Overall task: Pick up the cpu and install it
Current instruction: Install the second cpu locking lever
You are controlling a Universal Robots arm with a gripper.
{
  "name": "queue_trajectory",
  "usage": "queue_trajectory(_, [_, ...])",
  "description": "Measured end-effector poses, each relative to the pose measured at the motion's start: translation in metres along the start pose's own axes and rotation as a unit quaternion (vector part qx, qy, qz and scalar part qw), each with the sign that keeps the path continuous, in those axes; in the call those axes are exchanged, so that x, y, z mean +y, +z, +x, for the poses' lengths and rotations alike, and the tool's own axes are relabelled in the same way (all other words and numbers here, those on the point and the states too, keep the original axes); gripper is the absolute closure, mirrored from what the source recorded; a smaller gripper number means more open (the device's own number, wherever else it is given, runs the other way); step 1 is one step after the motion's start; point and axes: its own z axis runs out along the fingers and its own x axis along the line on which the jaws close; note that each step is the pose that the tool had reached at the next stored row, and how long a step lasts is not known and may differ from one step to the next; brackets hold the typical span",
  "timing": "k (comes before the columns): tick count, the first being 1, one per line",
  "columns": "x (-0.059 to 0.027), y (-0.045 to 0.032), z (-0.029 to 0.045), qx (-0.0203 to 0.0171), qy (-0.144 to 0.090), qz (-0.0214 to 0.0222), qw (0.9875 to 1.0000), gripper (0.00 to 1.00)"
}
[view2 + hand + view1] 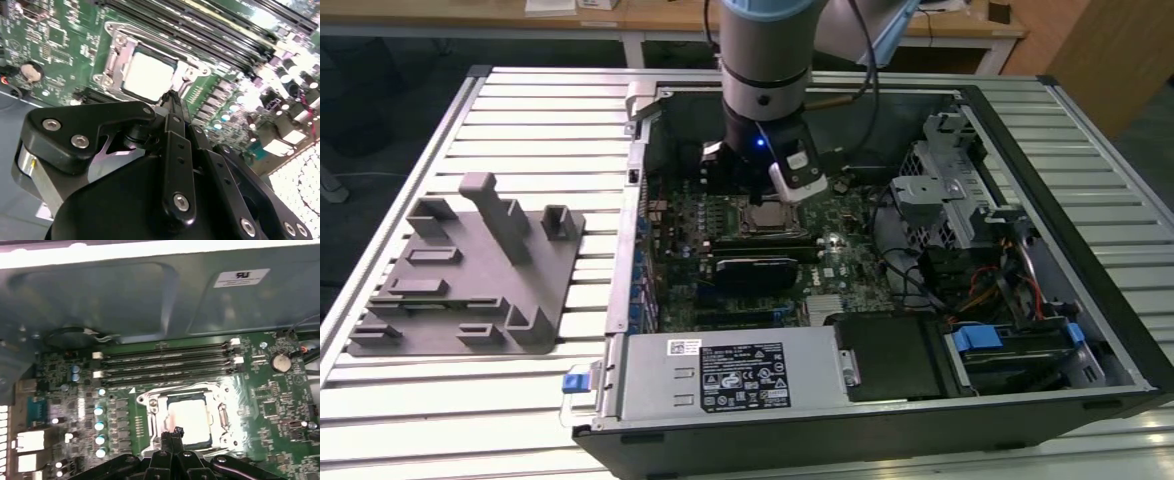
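Computer case [1067,330] lies open on the slatted surface [520,400], gray holder block [467,270] near its edge. Inside, the cpu [189,422] sits in the socket [117,60]; placement looks done. Closed, empty gripper [171,434] hovers beside it; release calls for a straight lift.

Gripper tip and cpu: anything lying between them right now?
Nothing visible. In both wrist views the gripper sits at the edge of the cpu, which lies in the socket frame; contact can't be confirmed.

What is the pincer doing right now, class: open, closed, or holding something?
Pincer: closed, holding nothing, its tips together just above the edge of the cpu, which sits in the motherboard socket.
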Motion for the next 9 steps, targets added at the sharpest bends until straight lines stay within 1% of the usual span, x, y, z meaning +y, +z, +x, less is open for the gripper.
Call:
queue_trajectory(2, [0.0017,0.0004,-0.0052,-0.0004,0.000,0.0040,1.0000,0.89])
queue_trajectory(4, [0.0030,0.0009,-0.0110,-0.0010,0.000,0.0090,1.0000,0.89])
queue_trajectory(7, [0.0046,0.0013,-0.0188,-0.0021,-0.001,0.0189,0.9998,0.89])
queue_trajectory(8, [0.0053,0.0015,-0.0204,-0.0025,-0.001,0.0221,0.9998,0.89])
queue_trajectory(9, [0.0059,0.0016,-0.0207,-0.0027,-0.001,0.0237,0.9997,0.89])
